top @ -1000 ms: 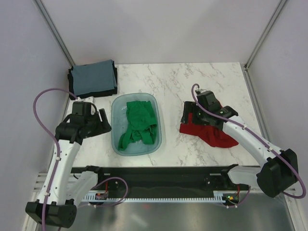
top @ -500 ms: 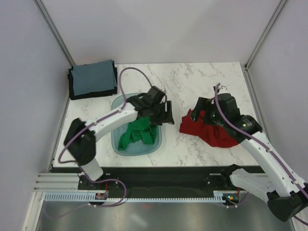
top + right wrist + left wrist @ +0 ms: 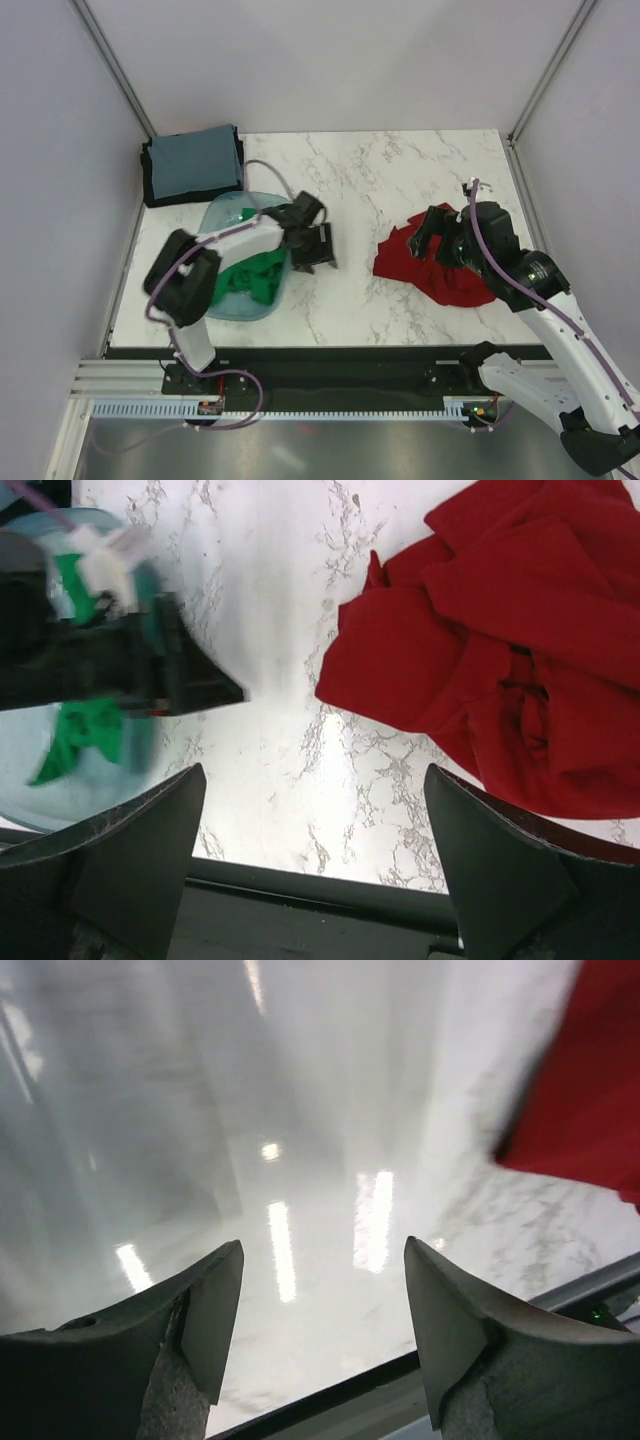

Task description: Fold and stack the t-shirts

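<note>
Marble tabletop (image 3: 400, 170), both arms out: left gripper (image 3: 314, 248) splayed and empty beside the teal basin (image 3: 222, 215) holding the green t-shirt (image 3: 248, 282). The right gripper (image 3: 437, 238) is wide, empty, over the crumpled dark red t-shirt (image 3: 440, 278). Folded stack (image 3: 193, 165) sits far left. Likely next: pinch the red shirt's edges, spread it flat.

You've got a translucent teal basin (image 3: 225, 212) left of centre, on the white marble table (image 3: 400, 165). Grey walls (image 3: 330, 60) close three sides, black rail (image 3: 350, 365) along the table's lower edge.
</note>
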### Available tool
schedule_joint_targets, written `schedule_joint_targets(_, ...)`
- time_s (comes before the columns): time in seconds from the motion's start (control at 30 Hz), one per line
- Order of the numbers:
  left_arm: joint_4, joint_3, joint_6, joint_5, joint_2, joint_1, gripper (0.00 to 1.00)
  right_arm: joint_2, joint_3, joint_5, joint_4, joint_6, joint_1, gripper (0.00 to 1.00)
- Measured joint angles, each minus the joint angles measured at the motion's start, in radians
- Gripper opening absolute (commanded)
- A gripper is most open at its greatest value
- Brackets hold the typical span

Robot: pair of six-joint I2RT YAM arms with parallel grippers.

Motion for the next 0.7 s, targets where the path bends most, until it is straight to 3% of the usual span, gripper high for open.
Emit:
schedule_joint_targets(0.13, -0.038, -0.32, 0.068, -0.002, -0.338, 0.28, 0.74, 0.006, -0.018, 0.0, -0.004, 0.0, 0.0, 0.98)
schedule_joint_targets(0.2, -0.077, -0.401, 0.113, -0.029, -0.514, 0.468, 0.76, 0.015, -0.02, 0.0, -0.003, 0.0, 0.0, 0.98)
schedule_joint_targets(0.27, -0.109, -0.417, 0.154, -0.048, -0.638, 0.553, 0.76, 0.028, -0.023, 0.0, 0.007, 0.0, 0.0, 0.98)
schedule_joint_targets(0.33, -0.124, -0.415, 0.191, -0.034, -0.715, 0.55, 0.74, 0.044, -0.026, 0.0, 0.015, 0.0, 0.0, 0.98)
schedule_joint_targets(0.47, -0.137, -0.415, 0.211, 0.034, -0.724, 0.515, 0.73, 0.107, -0.037, 0.01, 0.044, -0.011, 0.0, 0.98)
schedule_joint_targets(0.7, -0.138, -0.439, 0.211, 0.117, -0.814, 0.449, 0.73, 0.352, -0.068, 0.043, 0.106, -0.057, 0.0, 0.98)
